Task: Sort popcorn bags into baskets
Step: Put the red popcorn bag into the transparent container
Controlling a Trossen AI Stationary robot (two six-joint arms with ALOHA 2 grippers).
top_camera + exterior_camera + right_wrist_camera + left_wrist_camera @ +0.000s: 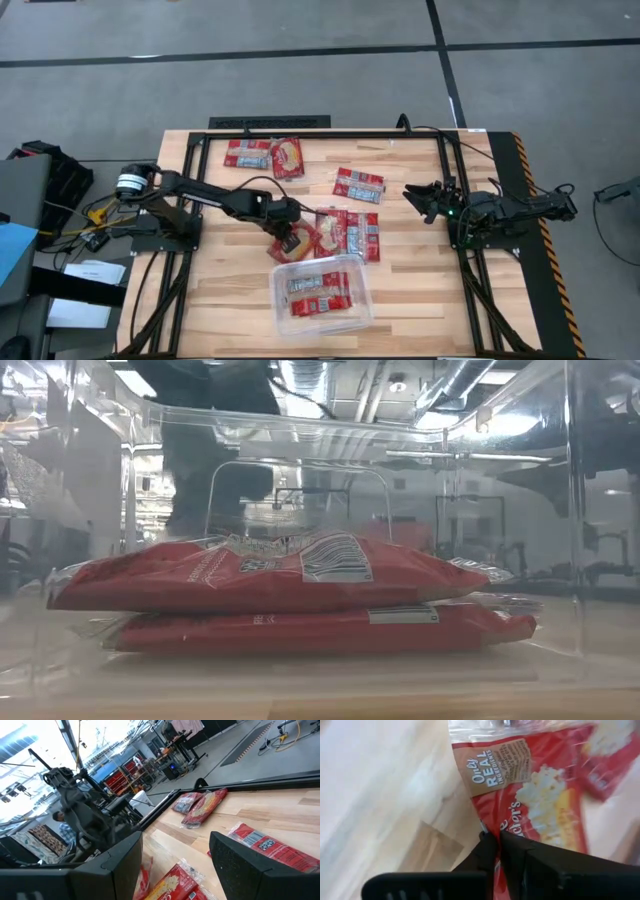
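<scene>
High view: left gripper [291, 240] is clamped on a bag [296, 241] at frame centre, just above the bin [321, 293]; right gripper [423, 199] is parked open, right of centre.
Low view: two bags [250, 575] are stacked in the bin.
Left wrist view: fingers [489, 851] are pinched on the bag's edge.

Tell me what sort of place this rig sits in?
Probably a robotics lab or workshop: a wooden table on taped grey concrete floor, exposed ceiling ducts, and racks and workbenches beyond.

The wooden worktop [410, 300] carries red popcorn bags [358, 185] scattered from its far edge to its middle, and a clear basket [360, 300] near its near edge.
</scene>
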